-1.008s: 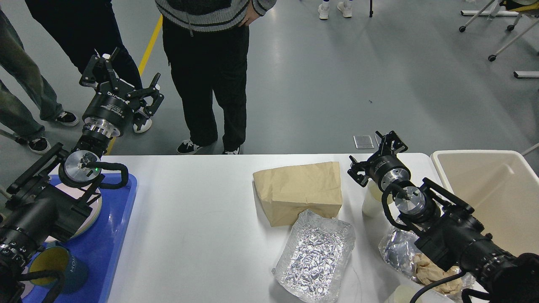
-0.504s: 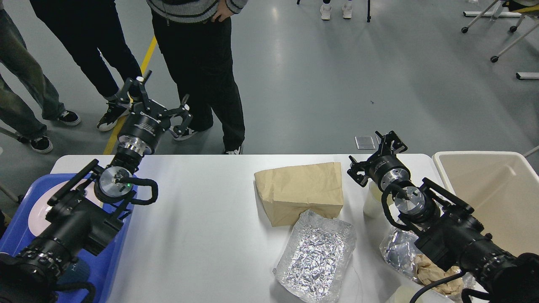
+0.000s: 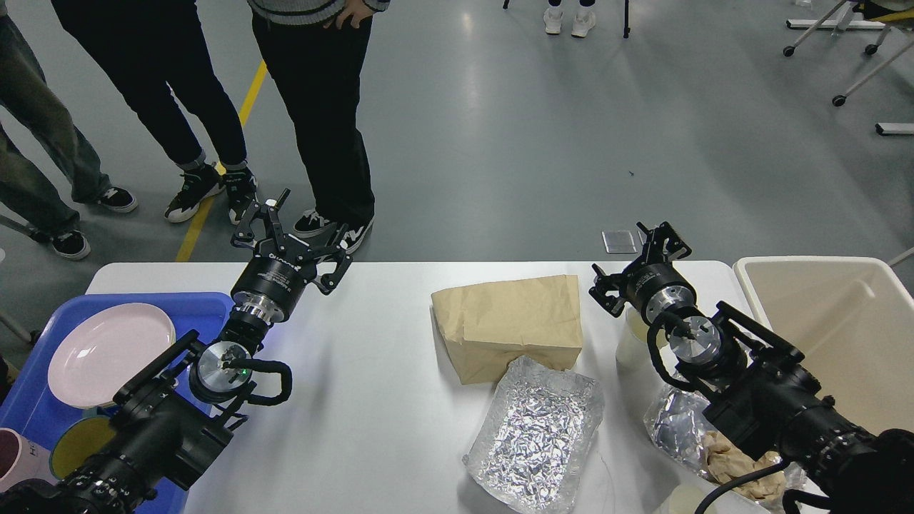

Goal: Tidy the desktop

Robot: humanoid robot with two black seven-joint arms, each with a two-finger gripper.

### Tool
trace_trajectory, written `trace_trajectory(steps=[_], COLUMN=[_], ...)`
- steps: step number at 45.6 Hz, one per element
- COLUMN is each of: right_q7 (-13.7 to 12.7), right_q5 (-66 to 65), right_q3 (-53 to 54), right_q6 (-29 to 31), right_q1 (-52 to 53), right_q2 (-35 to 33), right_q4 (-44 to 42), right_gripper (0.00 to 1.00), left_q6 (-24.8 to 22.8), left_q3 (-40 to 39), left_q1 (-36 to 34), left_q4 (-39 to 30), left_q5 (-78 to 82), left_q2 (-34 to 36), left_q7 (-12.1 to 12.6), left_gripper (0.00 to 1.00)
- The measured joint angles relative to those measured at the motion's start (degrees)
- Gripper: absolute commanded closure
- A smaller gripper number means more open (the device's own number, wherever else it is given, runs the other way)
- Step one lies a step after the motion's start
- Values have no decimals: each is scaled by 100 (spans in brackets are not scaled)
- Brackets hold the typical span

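Observation:
The white desktop (image 3: 357,400) holds a folded brown paper bag (image 3: 508,325) near the far middle, an empty crumpled foil tray (image 3: 534,435) in front of it, and a white cup (image 3: 631,340) to the right. My left gripper (image 3: 289,232) is open and empty above the far edge of the desktop, left of the bag. My right gripper (image 3: 639,260) is open and empty, just above and behind the white cup. A second piece of foil (image 3: 675,425) with crumpled brown paper (image 3: 728,460) lies under my right arm.
A blue tray (image 3: 43,400) at the left holds a pink plate (image 3: 111,352), a yellow-lined cup (image 3: 75,446) and a mug (image 3: 14,464). A beige bin (image 3: 842,321) stands at the right. People's legs (image 3: 321,135) stand behind the table.
My left arm has swung right and down, from over the blue tray to the table's far edge, uncovering the pink plate. The right arm has not moved. The people behind have shifted.

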Motion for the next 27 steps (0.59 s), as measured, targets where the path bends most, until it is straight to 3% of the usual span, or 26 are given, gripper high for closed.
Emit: trace_trajectory(steps=[18,21,27], right_q7=[0,0,0], right_q5=[0,0,0], right_q3=[0,0,0], right_q6=[0,0,0], right_q1=[0,0,0], right_q2=[3,3,2], right_q4=[0,0,0], right_gripper=[0,0,0], left_q6=[3,-21,-153], left_q3=[-85,-100,-64], left_q1=[22,84,143], left_q4=[286,296,297], left_q5=[-3,-3,-15], left_q2=[27,-1,-29], left_q7=[-36,-153,-663], left_gripper=[4,4,4])
